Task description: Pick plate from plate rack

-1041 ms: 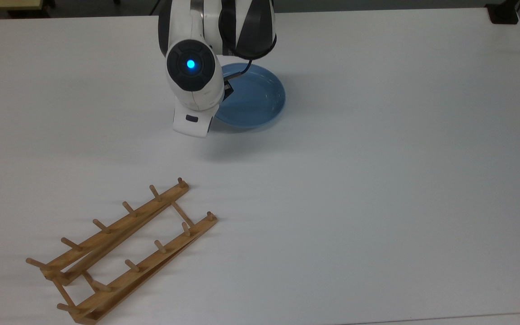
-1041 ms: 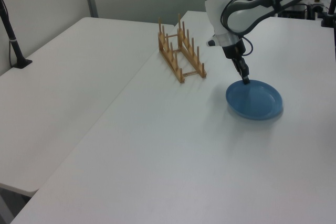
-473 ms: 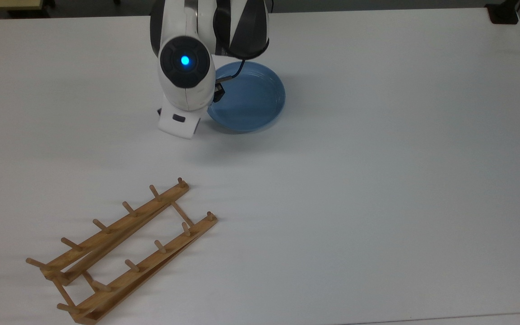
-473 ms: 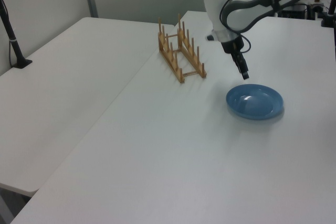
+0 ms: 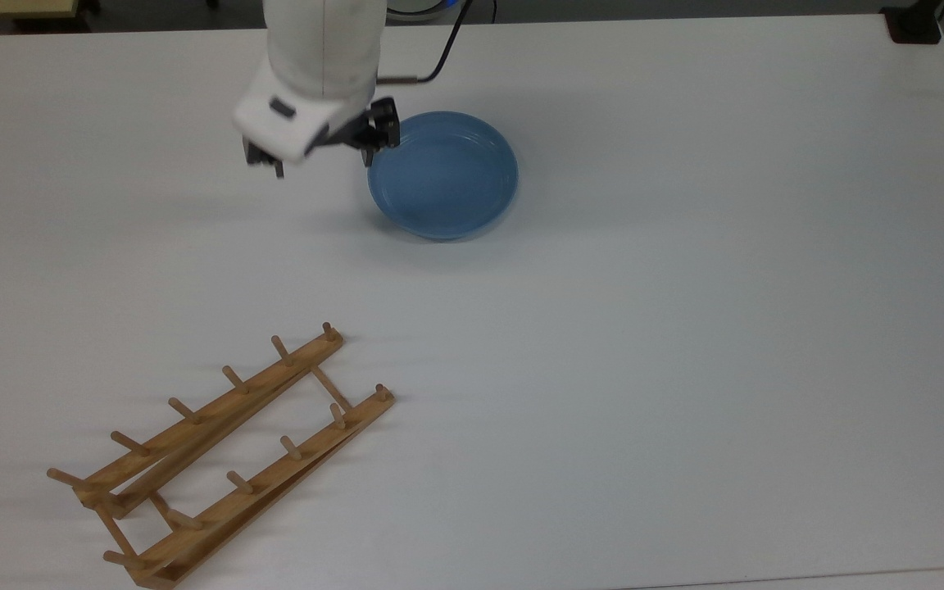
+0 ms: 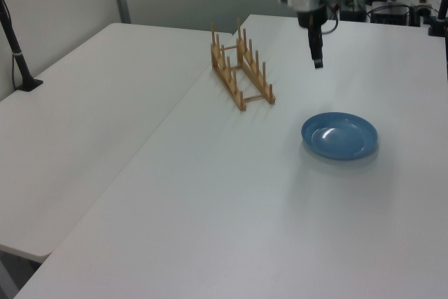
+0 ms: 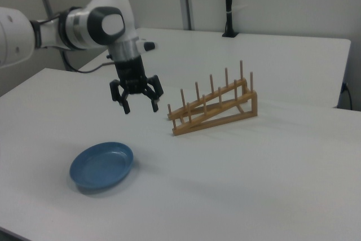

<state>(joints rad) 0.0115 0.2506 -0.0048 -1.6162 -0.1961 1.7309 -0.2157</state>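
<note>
The blue plate (image 5: 443, 174) lies flat on the white table, far from the wooden plate rack (image 5: 218, 459), which holds nothing. In the right view the plate (image 7: 102, 165) sits low at the right view's left and the rack (image 7: 213, 105) stands behind it. My gripper (image 7: 140, 105) hangs well above the table, open, with nothing between its fingers. In the top view the gripper (image 5: 320, 146) sits just off the plate's left rim. In the left view the gripper (image 6: 317, 61) hovers high above and behind the plate (image 6: 339, 135), to the right of the rack (image 6: 241, 71).
A second white table adjoins this one along a seam (image 6: 175, 113). A black post (image 6: 17, 47) stands on that table's far side, and a black base (image 5: 914, 24) sits at the top view's upper right corner.
The gripper was at the plate's rim a second ago. It has come off the plate, risen and drawn away from the plate toward the top view's upper left. The plate now lies flat.
</note>
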